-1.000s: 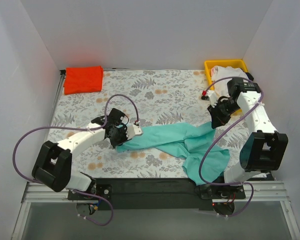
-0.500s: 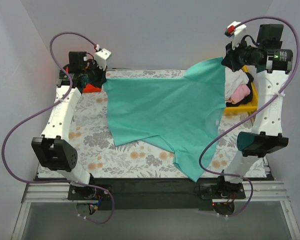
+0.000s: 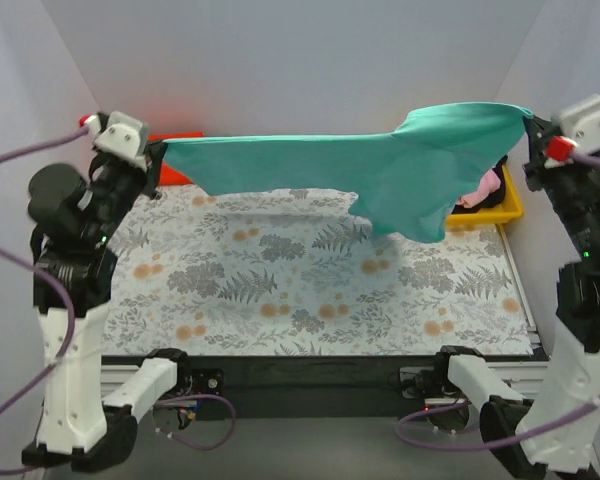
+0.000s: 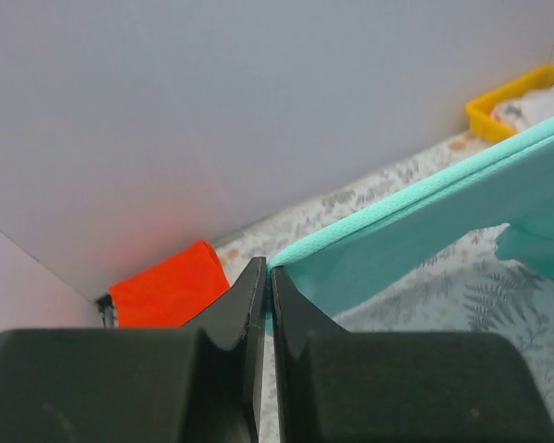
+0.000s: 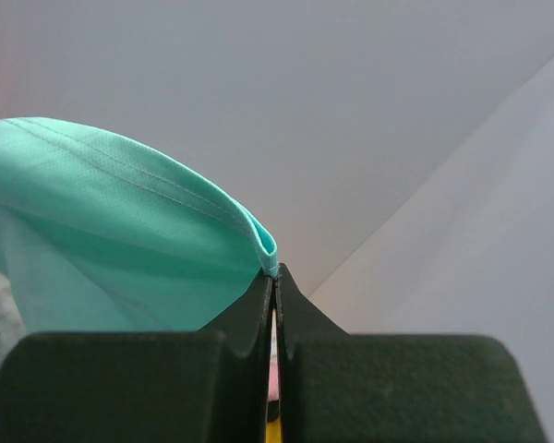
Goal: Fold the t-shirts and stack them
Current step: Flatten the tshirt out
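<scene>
The teal-green t-shirt (image 3: pixel 380 165) hangs stretched in the air above the table, held by its two upper corners. My left gripper (image 3: pixel 158 152) is shut on its left corner, seen up close in the left wrist view (image 4: pixel 269 270). My right gripper (image 3: pixel 527 118) is shut on its right corner, with the hem pinched at the tips in the right wrist view (image 5: pixel 274 271). The shirt (image 4: pixel 425 231) sags lower on the right side. A folded red-orange t-shirt (image 4: pixel 171 286) lies at the far left corner, mostly hidden in the top view (image 3: pixel 176 136).
The fern-patterned cloth (image 3: pixel 310 280) covers the table. A yellow tray (image 3: pixel 510 205) at the far right holds pink (image 3: pixel 486 186), white and black shirts; it also shows in the left wrist view (image 4: pixel 512 92). White walls close in on three sides.
Both arms have risen and spread apart, lifting the teal-green shirt from draped over the table to hanging taut high in the air. Earlier it lay crumpled near the front.
</scene>
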Controlling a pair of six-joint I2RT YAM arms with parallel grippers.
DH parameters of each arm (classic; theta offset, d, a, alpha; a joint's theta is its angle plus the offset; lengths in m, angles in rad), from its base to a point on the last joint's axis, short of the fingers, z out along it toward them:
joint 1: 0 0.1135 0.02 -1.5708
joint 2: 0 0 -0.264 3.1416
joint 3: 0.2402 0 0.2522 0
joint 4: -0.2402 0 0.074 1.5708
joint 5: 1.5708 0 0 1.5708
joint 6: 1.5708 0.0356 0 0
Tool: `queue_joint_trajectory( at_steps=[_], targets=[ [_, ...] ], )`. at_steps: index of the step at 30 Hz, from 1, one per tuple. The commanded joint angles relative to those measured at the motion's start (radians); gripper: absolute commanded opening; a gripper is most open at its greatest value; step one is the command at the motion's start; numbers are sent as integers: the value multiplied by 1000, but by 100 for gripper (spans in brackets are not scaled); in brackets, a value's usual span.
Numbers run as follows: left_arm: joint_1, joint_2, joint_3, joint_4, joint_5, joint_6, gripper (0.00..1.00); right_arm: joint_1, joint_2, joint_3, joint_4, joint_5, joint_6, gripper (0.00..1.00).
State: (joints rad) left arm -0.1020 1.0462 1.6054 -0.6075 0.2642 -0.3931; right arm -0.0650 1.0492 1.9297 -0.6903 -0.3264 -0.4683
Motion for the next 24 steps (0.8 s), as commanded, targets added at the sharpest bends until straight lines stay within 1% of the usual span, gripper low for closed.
queue_joint_trajectory(
  at_steps=[1,2,5,9,13,16,18,21,22,24],
  targets=[
    [2,-148,-70,96,-31,-27,0,-6,-102,-6,193,122,33,1],
    [2,-196,-82,109,-43,-29,0,-4,-116,3,201,131,43,1],
    [2,-227,-58,111,-114,-29,0,-4,-146,51,210,139,42,1],
    [2,-209,13,89,-167,-3,0,-4,-134,98,212,106,37,1],
    [2,-172,10,86,-194,55,0,-4,-69,85,239,79,16,1],
    [2,-131,-25,95,-206,101,0,-4,-14,52,262,28,7,1],
    [2,-75,-44,103,-195,117,0,-4,20,31,294,0,19,1],
    [2,24,-68,144,-160,122,0,-6,99,9,357,-25,51,1],
    [2,84,-67,178,-149,116,0,-4,148,12,371,-26,68,1],
    [2,150,-39,215,-120,99,0,-4,198,23,417,-26,83,1]
  ],
)
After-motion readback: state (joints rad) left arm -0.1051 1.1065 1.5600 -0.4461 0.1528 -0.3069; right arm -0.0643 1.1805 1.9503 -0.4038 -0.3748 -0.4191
